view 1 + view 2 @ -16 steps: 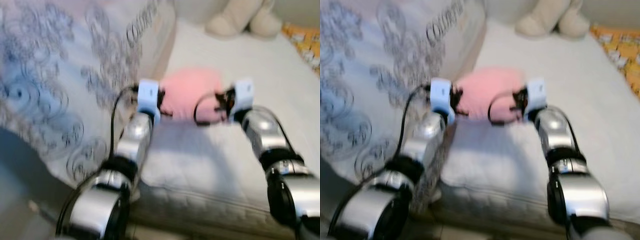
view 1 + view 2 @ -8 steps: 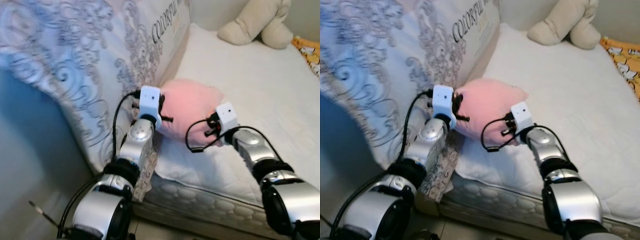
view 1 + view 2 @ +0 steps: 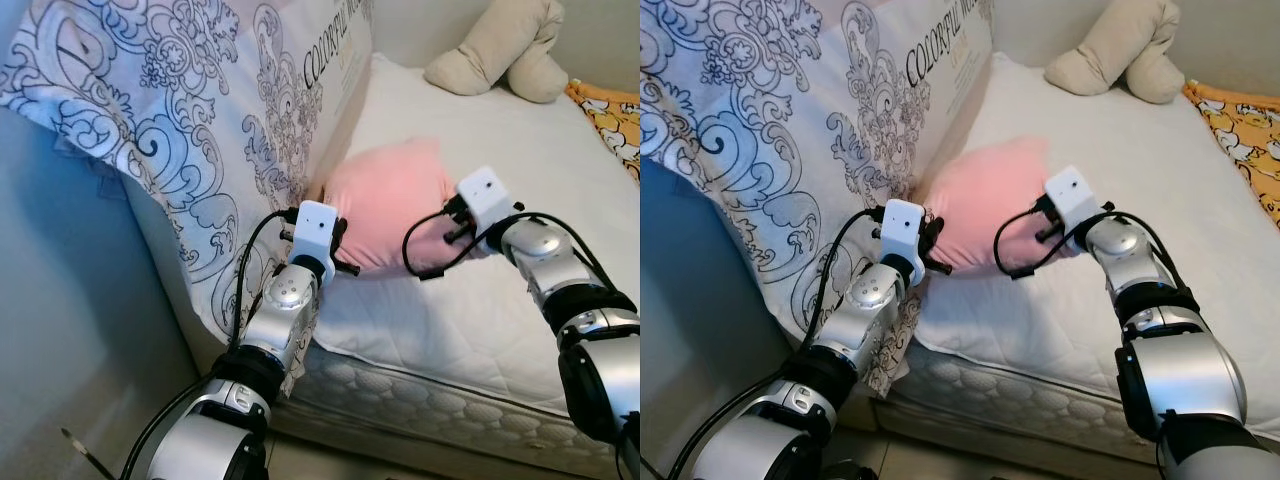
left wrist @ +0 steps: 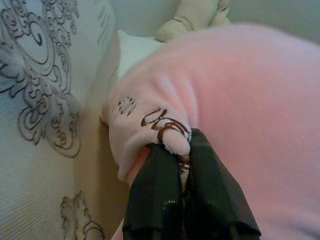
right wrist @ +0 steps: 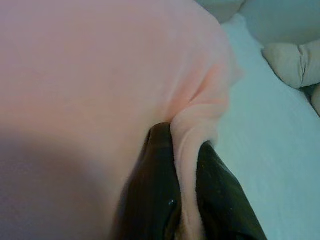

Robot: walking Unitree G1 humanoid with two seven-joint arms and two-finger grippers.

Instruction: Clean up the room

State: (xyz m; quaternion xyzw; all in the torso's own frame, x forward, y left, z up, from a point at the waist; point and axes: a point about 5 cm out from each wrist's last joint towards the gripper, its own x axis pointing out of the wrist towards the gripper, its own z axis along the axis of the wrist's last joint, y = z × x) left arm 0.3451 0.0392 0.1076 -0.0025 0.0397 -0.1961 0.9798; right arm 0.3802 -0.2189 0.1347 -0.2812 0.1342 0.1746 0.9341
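A soft pink pillow is held up just above the white mattress, beside a tall patterned mattress leaning at the left. My left gripper is shut on a corner of the pink pillow that bears brown embroidery. My right gripper is shut on a fold at the opposite edge of the pink pillow. Both silver arms reach forward, one on each side of the pillow.
The patterned mattress stands on edge at the left, against the bed. A beige plush toy lies at the far end of the bed. An orange printed cloth lies at the right edge. A blue-grey wall is at the left.
The camera view shifted and sharpened. Both grippers have lowered the pink pillow slightly, and my right arm has stretched further out to the right.
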